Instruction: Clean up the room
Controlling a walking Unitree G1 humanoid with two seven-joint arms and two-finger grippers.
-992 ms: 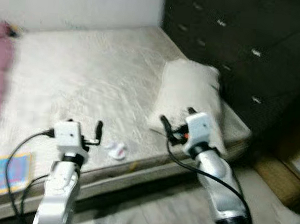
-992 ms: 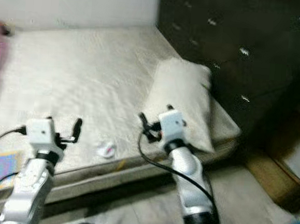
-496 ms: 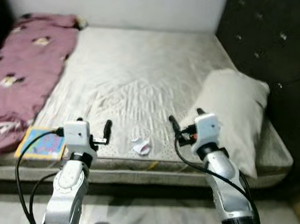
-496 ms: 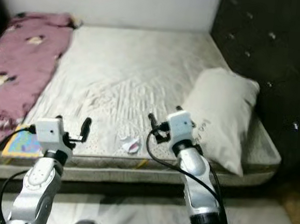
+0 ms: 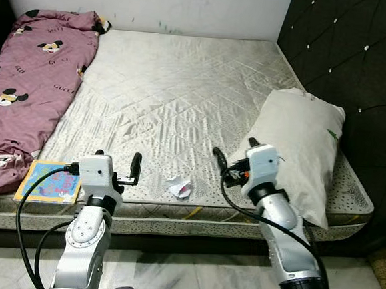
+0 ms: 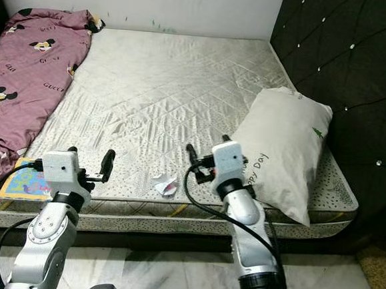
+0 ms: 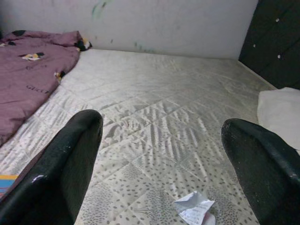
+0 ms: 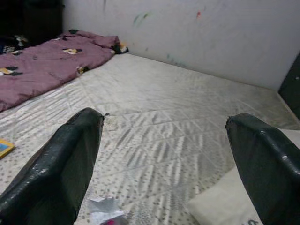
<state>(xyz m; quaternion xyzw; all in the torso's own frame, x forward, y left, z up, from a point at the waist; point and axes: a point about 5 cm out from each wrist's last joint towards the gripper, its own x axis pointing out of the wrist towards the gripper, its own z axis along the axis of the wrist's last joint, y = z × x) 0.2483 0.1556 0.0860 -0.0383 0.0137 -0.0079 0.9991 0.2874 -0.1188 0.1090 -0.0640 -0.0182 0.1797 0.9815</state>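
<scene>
Two silver jointed arms are ending in white boxy wrist housings, each carrying long black fingers (image 7: 65,173); black cables are looping along both arms, with a black cuff banding the right one.

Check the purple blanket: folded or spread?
Folded: the purple blanket lies in a long, fairly flat strip along the mattress's left side, one end near the front edge.

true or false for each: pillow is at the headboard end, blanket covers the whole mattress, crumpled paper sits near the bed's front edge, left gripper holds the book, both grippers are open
1. The pillow lies at the headboard end. True.
2. The blanket covers the whole mattress. False: it lies along one side.
3. The crumpled paper sits near the front edge. True.
4. The left gripper holds the book. False: the book lies on the mattress.
5. Both grippers, right gripper included, are open. True.
</scene>
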